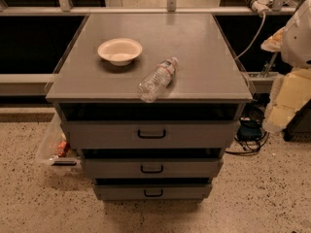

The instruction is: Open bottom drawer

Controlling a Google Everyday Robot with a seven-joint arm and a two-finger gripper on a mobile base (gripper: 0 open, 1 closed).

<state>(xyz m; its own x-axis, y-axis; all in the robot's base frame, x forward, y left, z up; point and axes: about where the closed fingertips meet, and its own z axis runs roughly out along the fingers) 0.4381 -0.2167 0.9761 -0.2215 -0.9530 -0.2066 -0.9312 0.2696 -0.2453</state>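
grey three-drawer cabinet viewed from above. bottom drawer lowest in the stack, with the narrowest front, a small black loop handle at its middle and a dark strip above it. gripper hanging at the right edge of view, beside the cabinet's right side, well apart from that handle; open or closed not discernible. on top, white bowl and clear plastic bottle lying sideways at the front edge.
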